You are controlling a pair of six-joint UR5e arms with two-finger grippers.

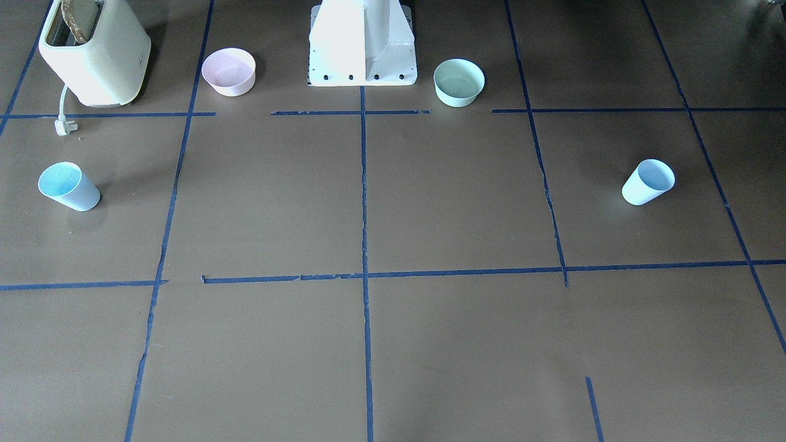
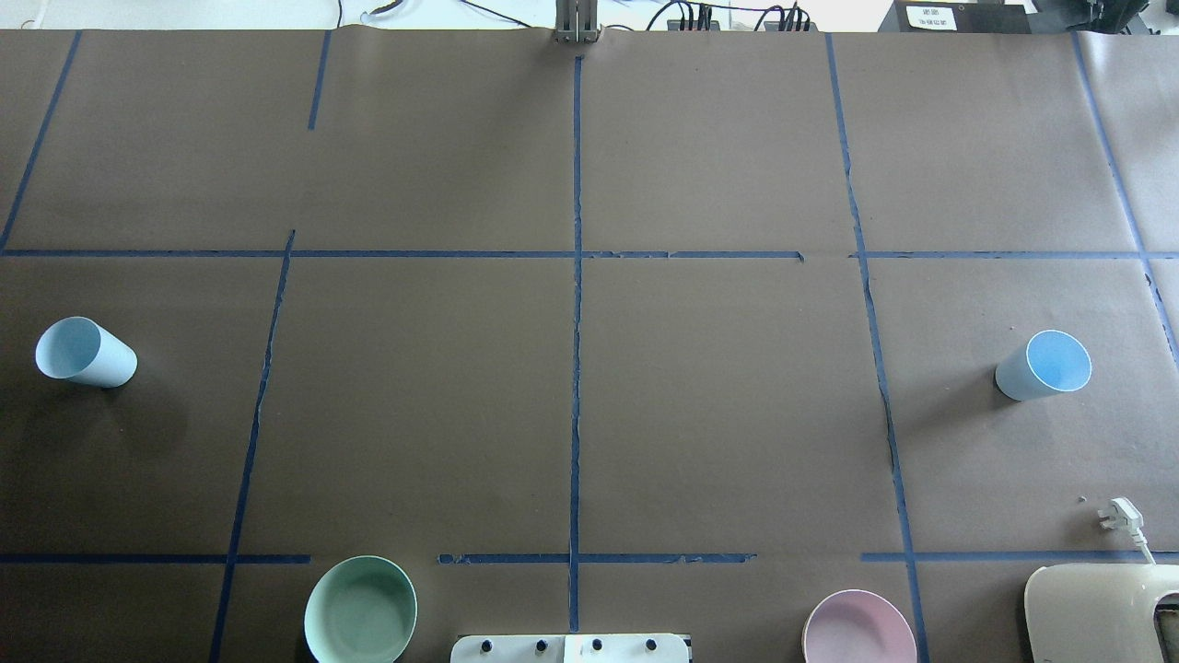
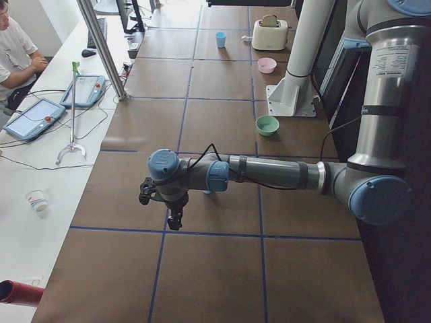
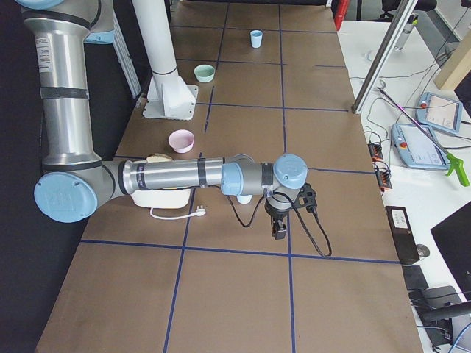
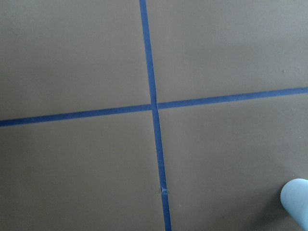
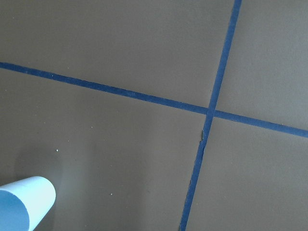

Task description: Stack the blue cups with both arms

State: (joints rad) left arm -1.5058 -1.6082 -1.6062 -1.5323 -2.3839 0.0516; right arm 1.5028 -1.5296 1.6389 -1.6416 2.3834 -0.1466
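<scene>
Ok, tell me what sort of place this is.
Probably a robotics lab: the left arm and right arm reach over a table papered brown and gridded with blue tape, and an operator is at a side bench near a teach pendant.

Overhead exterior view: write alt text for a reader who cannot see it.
Two pale-blue cups stand upright, far apart, on a brown table gridded with blue tape: the left cup and the right cup near opposite edges. Along the bottom sit a mint-green bowl, the robot's base, a pink bowl and a toaster; no arm shows.
</scene>
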